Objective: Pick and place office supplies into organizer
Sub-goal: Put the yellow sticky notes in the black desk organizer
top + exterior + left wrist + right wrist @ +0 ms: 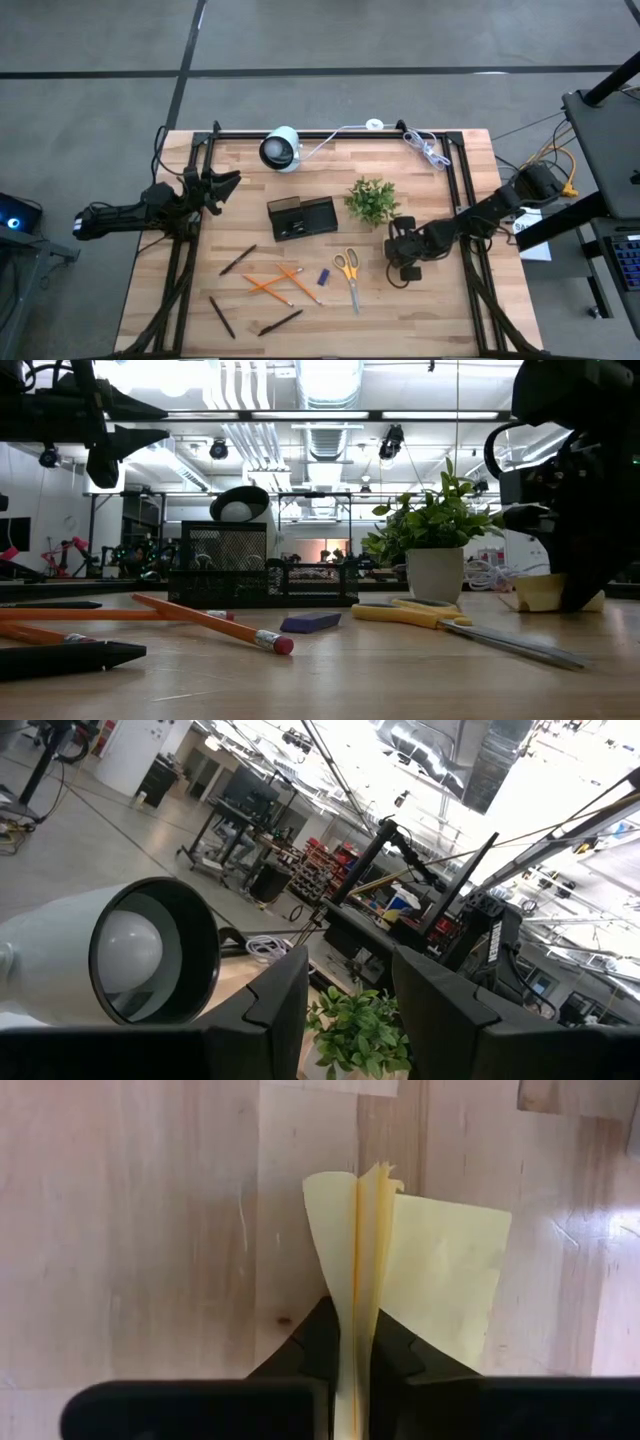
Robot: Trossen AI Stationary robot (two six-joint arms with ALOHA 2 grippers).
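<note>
Right gripper point(355, 1370) pinches the yellow sticky-note pad point(420, 1270) (sheets buckling) right of the scissors point(348, 272); left gripper point(222, 185) hovers, fingers parted.

No legible text, labels, brands, numbers or signs in any view. Pencils point(268, 286), scissors point(349, 274) and sticky-note pad point(420, 1280): no print readable on them. White paper point(530, 226) at the table's right edge carries dark marks, too small to read. Room clutter behind the table shows nothing readable either.
</note>
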